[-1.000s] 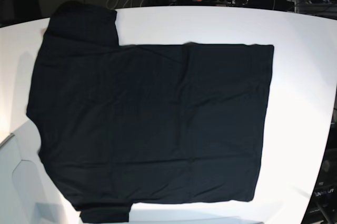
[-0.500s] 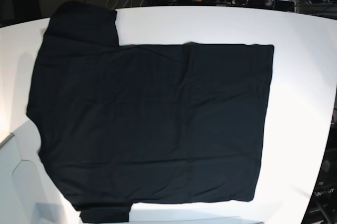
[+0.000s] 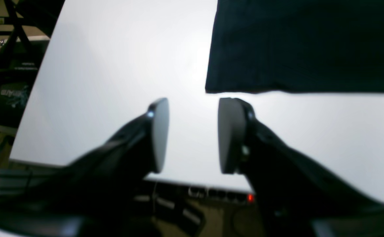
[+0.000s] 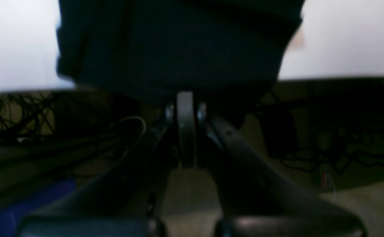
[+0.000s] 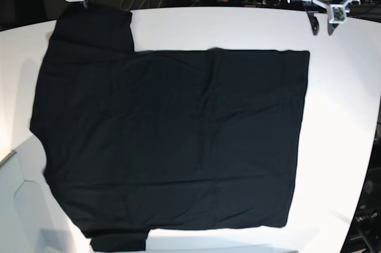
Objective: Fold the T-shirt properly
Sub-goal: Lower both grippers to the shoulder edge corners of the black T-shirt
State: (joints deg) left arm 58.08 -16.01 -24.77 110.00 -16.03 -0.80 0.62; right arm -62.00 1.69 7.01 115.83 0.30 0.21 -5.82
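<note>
1. The T-shirt [image 5: 169,140] lies spread flat on the white desk [image 5: 339,122], plain black side up, its 2 sleeves at the left and its straight hem at the right. No print or tag shows. Only faint creases run across it.
2. No fold looks made yet, so I judge the task to be at its opening: the arms approaching the far edge.
3. The left tool [image 3: 192,135], seen at the far right of the base view, hangs over bare desk just beside the far hem corner, its pads apart and empty.
4. The right tool [image 4: 186,128] sits beyond the far desk edge, close to the far sleeve, its pads pressed together on nothing.
5. Next, each tool likely must reach a far corner; the right one must open first.
</note>
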